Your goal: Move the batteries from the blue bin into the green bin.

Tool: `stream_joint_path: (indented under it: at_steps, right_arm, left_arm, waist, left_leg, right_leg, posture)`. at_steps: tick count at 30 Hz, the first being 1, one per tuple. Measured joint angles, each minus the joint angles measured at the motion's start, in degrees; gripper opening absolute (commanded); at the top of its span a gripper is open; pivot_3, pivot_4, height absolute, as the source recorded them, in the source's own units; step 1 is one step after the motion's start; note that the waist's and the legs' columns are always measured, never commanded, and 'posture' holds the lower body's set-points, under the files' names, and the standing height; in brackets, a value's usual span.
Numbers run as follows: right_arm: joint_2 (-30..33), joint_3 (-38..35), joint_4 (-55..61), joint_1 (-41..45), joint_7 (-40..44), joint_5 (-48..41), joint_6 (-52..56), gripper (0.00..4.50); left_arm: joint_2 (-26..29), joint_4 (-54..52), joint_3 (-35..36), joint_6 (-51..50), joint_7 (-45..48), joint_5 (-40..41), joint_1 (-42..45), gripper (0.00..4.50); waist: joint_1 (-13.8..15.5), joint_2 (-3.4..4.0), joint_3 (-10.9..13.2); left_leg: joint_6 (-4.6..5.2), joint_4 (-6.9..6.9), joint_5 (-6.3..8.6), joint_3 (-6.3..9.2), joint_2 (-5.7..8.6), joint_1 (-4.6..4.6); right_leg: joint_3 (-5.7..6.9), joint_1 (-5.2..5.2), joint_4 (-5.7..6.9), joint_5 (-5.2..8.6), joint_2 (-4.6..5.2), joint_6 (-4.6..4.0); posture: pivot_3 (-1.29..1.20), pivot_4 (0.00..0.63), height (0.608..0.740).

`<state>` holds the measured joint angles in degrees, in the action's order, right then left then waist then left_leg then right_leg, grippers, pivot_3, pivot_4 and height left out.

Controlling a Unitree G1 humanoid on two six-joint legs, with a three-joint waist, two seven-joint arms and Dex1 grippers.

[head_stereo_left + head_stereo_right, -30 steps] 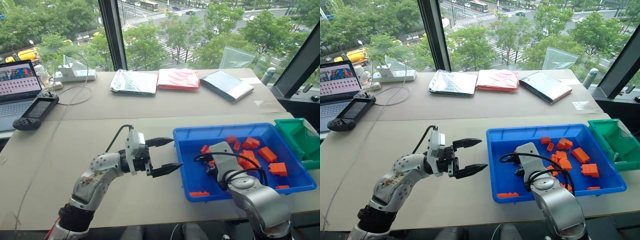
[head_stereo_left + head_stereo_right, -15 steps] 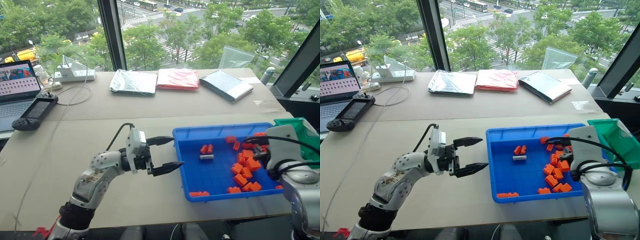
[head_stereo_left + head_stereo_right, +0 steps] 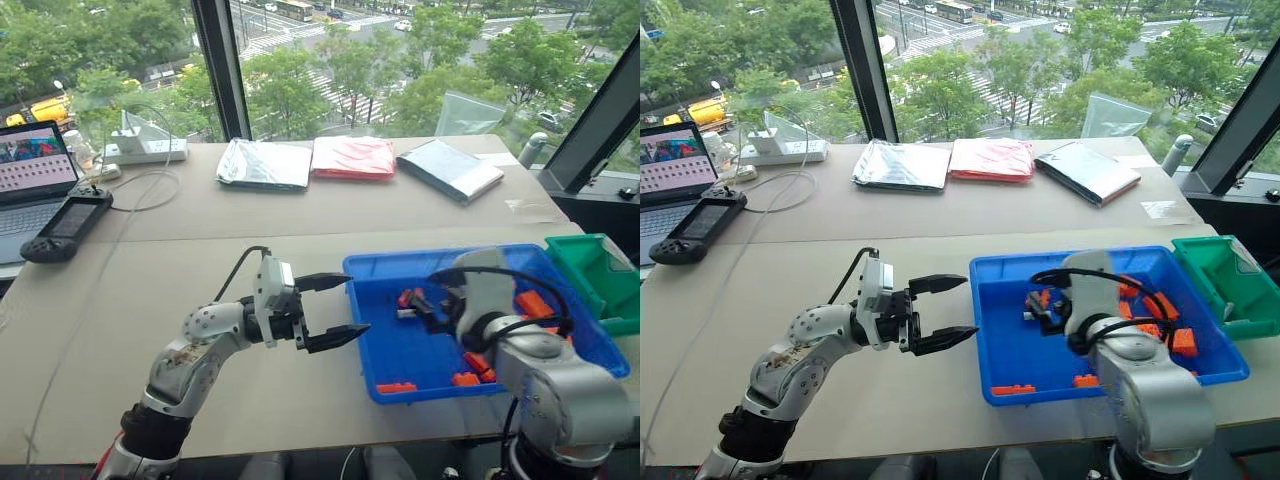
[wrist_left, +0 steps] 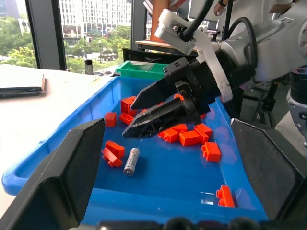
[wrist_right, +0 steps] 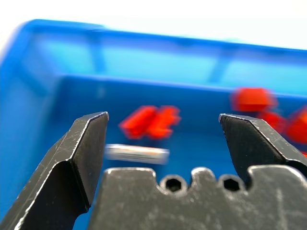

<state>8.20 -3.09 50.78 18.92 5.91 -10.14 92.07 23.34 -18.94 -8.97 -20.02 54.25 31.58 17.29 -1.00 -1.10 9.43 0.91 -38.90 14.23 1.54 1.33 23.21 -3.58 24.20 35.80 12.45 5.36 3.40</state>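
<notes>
so, scene: tan table by a window, blue bin [image 3: 372,342] near the front edge, green bin [image 3: 585,280] just beside its right end.
battery: one small silver cylinder [image 4: 131,161] lying flat on the blue floor toward the bin's left part, touched by no finger.
orange bricks [image 4: 191,138]: scattered across the blue bin, a pair [image 5: 150,121] lying just behind the cylinder, one [image 3: 398,387] alone by the front wall.
green bin contents: hard to make out from the head views, possibly nothing orange inside.
right gripper [image 4: 144,116]: over the blue bin's floor, tips angled down toward the cylinder and the nearby bricks, jaws spread wide in its own wrist view, nothing between them.
left gripper [image 3: 338,310]: outside the blue bin, just left of its left wall, pointing toward it, fingers apart and holding nothing.
far side of table: silver pouch [image 3: 266,164], red pouch [image 3: 354,157], dark pouch [image 3: 450,169] in a row.
left edge: laptop [image 3: 32,190], black handheld controller [image 3: 66,226], white power strip [image 3: 142,151].
</notes>
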Motion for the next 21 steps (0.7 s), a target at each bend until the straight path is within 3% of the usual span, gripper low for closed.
stream_joint_path:
  at_steps: [7,14,21]
  right_arm:
    - [1.57,5.12,-5.59,-2.45,-8.22,6.2,-0.92,4.33]
    - [1.34,6.28,-9.64,-3.39,-10.38,8.9,-6.15,4.33]
    - [-5.29,2.31,-13.16,-3.69,-9.95,8.8,-10.82,4.33]
  left_arm:
    - [-0.02,-0.01,-0.01,0.0,-0.39,0.0,-0.01,4.5]
    - [0.02,-0.05,-0.04,0.0,-0.73,0.0,-0.01,4.5]
    - [0.06,-0.05,-0.06,0.0,-0.73,-0.01,-0.01,4.5]
  waist:
    - [-0.01,0.0,0.0]
    - [-0.26,0.0,0.0]
    - [-0.29,0.0,0.0]
  left_leg:
    - [-0.14,0.02,-0.09,0.02,-0.02,-0.06]
    - [-0.14,0.03,-0.09,0.0,-0.05,-0.09]
    - [-0.14,0.03,-0.08,0.01,-0.05,-0.1]
  right_leg:
    - [0.0,0.04,-0.02,0.02,-0.07,-0.04]
    - [0.0,0.03,-0.01,0.04,-0.09,-0.06]
    - [-0.01,0.02,0.01,0.03,-0.08,-0.06]
  posture:
    - [0.0,0.15,0.74]
    - [0.0,0.15,0.74]
    - [0.0,0.15,0.74]
